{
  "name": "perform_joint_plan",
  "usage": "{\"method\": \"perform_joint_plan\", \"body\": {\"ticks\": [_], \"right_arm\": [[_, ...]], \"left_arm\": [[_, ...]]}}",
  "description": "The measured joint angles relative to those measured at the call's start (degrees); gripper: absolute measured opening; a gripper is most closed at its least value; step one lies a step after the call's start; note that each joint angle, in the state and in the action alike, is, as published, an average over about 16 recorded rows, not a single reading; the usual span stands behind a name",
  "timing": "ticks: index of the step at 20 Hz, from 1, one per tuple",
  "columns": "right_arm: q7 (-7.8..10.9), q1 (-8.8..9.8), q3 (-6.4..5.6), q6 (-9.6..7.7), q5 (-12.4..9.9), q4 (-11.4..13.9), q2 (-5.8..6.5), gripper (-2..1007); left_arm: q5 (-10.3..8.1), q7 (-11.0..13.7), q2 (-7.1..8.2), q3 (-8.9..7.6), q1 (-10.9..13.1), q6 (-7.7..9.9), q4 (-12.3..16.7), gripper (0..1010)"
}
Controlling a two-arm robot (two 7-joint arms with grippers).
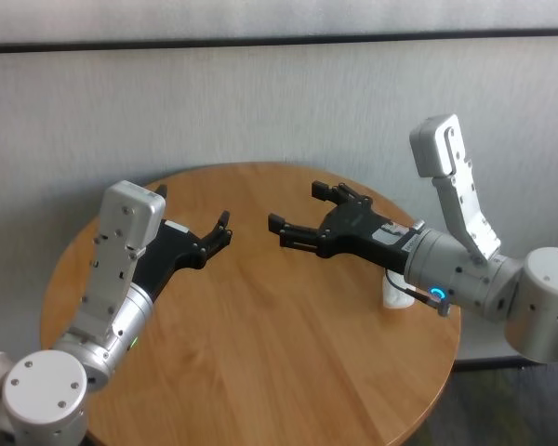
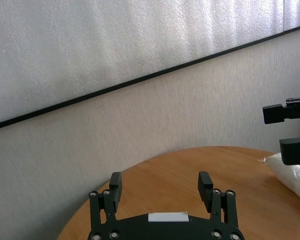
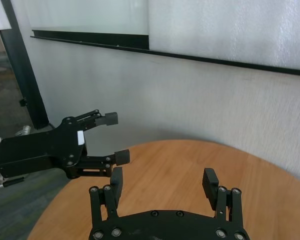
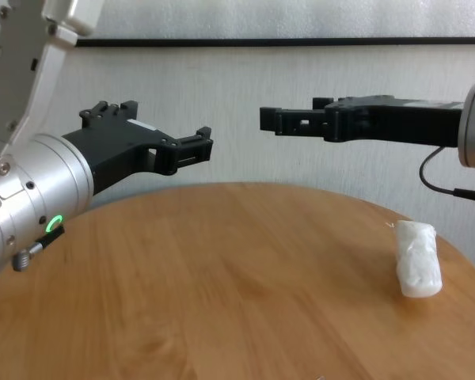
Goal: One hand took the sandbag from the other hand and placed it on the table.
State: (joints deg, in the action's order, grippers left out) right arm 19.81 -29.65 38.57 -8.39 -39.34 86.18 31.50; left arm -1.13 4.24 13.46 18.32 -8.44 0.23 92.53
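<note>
The sandbag (image 4: 417, 257), a plump white crinkly pouch, lies on the round wooden table (image 1: 260, 325) near its right edge. In the head view the right wrist hides most of the sandbag (image 1: 393, 295). The right gripper (image 1: 296, 206), on the blue-ringed wrist, hovers open and empty above the table's far middle, left of the bag. The left gripper (image 1: 193, 212), on the green-ringed wrist, faces it from the left, also open and empty. A gap separates their fingertips. Each wrist view shows its own spread fingers: left (image 2: 160, 180), right (image 3: 163, 176).
A pale textured wall (image 1: 279, 102) with a black horizontal strip stands close behind the table. The table's rim curves round just right of the sandbag. A black upright post (image 3: 22, 75) stands off the table beyond the left arm.
</note>
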Motion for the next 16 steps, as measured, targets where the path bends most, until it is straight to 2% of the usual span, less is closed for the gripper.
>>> {"method": "perform_joint_plan", "body": {"ticks": [9, 16], "right_arm": [[0.36, 0.40, 0.40, 2.08, 3.33, 0.49, -1.74, 1001], [0.46, 0.01, 0.24, 2.01, 4.63, 0.06, -3.07, 1001]], "left_arm": [[0.00, 0.00, 0.00, 0.00, 0.00, 0.00, 0.00, 1002], [0.00, 0.00, 0.00, 0.00, 0.00, 0.00, 0.00, 1002]]}}
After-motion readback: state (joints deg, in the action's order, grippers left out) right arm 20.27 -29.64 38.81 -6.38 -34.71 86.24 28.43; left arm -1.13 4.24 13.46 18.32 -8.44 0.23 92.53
